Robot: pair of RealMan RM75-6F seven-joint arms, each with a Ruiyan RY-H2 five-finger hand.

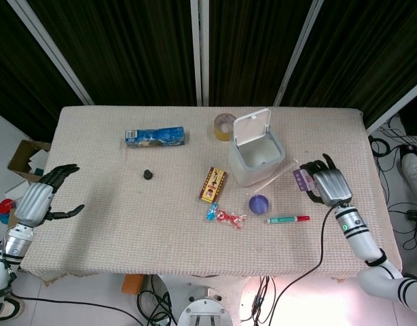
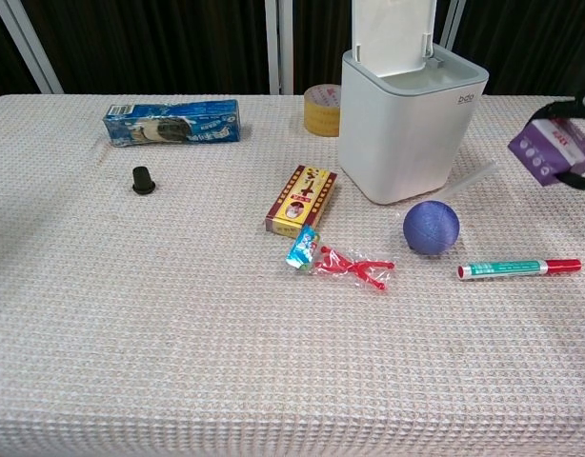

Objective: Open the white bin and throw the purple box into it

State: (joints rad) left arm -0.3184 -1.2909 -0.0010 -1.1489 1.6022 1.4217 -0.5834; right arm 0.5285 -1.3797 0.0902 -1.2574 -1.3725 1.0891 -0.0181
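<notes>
The white bin (image 1: pixel 256 159) (image 2: pixel 407 129) stands right of the table's middle with its lid (image 1: pixel 251 127) (image 2: pixel 393 29) tipped up and open. My right hand (image 1: pixel 325 186) (image 2: pixel 576 143) grips the purple box (image 1: pixel 303 180) (image 2: pixel 550 150) and holds it lifted above the cloth, to the right of the bin. My left hand (image 1: pixel 40 200) hovers open over the table's left edge, fingers apart, holding nothing; it shows only in the head view.
A purple ball (image 2: pixel 431 228), a red-capped marker (image 2: pixel 518 268) and a clear stick (image 1: pixel 275 176) lie near the bin. A yellow-red box (image 2: pixel 301 198), candy wrappers (image 2: pixel 345 262), tape roll (image 2: pixel 322 109), blue cookie pack (image 2: pixel 172 122) and small black cap (image 2: pixel 142 179) lie further left.
</notes>
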